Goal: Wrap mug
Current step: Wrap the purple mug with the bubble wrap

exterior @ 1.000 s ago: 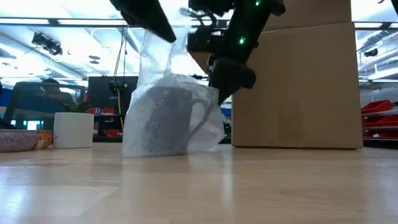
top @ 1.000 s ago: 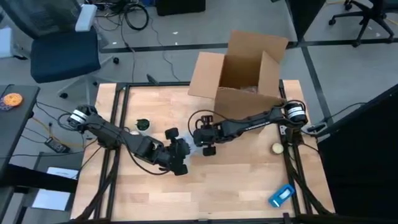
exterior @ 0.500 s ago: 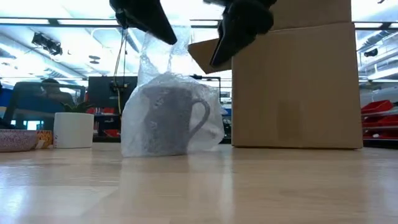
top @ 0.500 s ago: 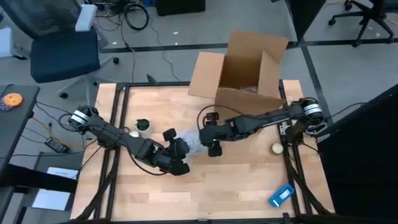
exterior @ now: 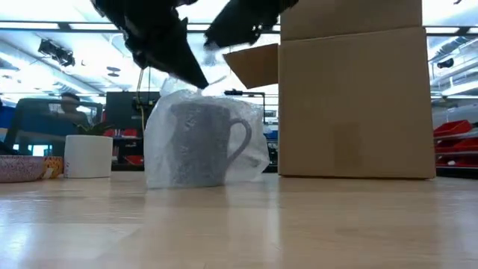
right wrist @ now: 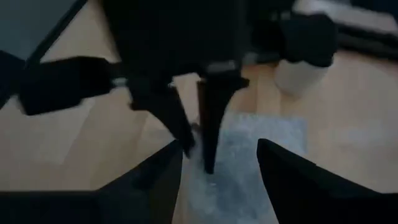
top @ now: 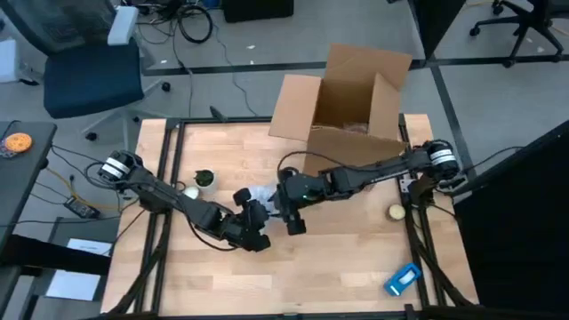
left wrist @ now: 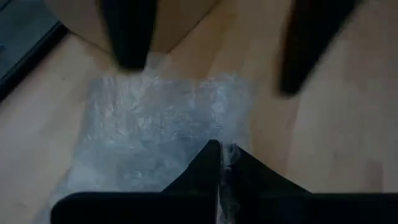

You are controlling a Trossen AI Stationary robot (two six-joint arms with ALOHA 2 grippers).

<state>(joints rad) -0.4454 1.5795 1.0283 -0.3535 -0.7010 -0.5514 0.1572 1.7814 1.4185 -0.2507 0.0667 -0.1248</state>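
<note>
The grey speckled mug (exterior: 200, 144) was seen upright mid-table beside the brown cardboard box (exterior: 351, 90), handle toward it, under clear bubble wrap (left wrist: 155, 124). The wrap was pinched by the left gripper (left wrist: 219, 155); the right gripper (right wrist: 217, 165) was spread wide above.

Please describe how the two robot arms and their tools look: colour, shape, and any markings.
Both arms are dark, nearly black, built from slim jointed segments. The left arm and right arm each carry a silver-white ring near the base joint. The left tool ends in two dark, tapering fingers. The right tool has two broad dark fingers. No printed markings can be read.
</note>
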